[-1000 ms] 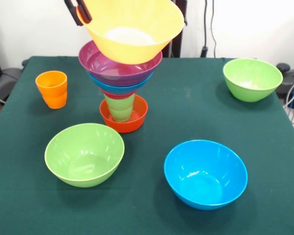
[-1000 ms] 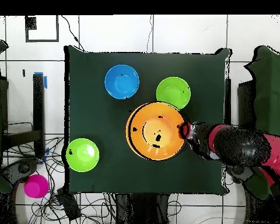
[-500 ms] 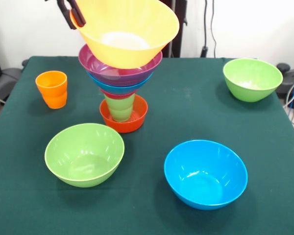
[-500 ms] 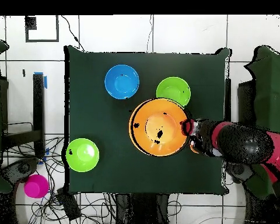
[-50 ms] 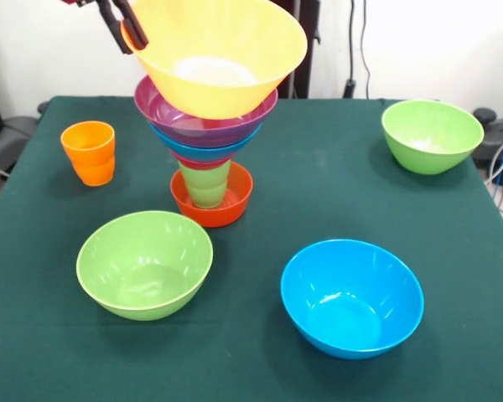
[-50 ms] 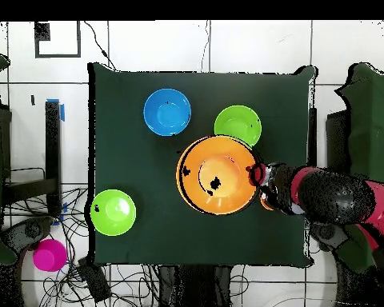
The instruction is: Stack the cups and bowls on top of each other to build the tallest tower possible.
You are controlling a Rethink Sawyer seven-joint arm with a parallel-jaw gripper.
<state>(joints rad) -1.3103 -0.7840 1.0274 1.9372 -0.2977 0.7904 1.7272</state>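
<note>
The tower stands left of centre in the front view. A small red-orange bowl (image 5: 211, 208) is at the bottom, then the light green cup (image 5: 205, 182), a pink bowl, a blue one and a purple bowl (image 5: 203, 119). Just above them hangs the very large orange bowl (image 5: 222, 52) (image 6: 218, 174), tilted. My gripper (image 5: 132, 39) (image 6: 259, 174) is shut on its upper left rim, one finger inside and one outside. The orange cup (image 5: 90, 152) stands alone to the left of the tower.
Two lime green bowls (image 5: 144, 264) (image 5: 432, 134) and a blue bowl (image 5: 352, 297) sit loose on the green table (image 5: 318, 193). A pink bowl (image 6: 49, 255) lies off the table among cables. The arm (image 6: 331, 200) reaches in over the table's right edge in the overhead view.
The large orange bowl has been lowered slightly on the gripper's side and shifted a little over the tower. In the last half second it has hardly moved.
</note>
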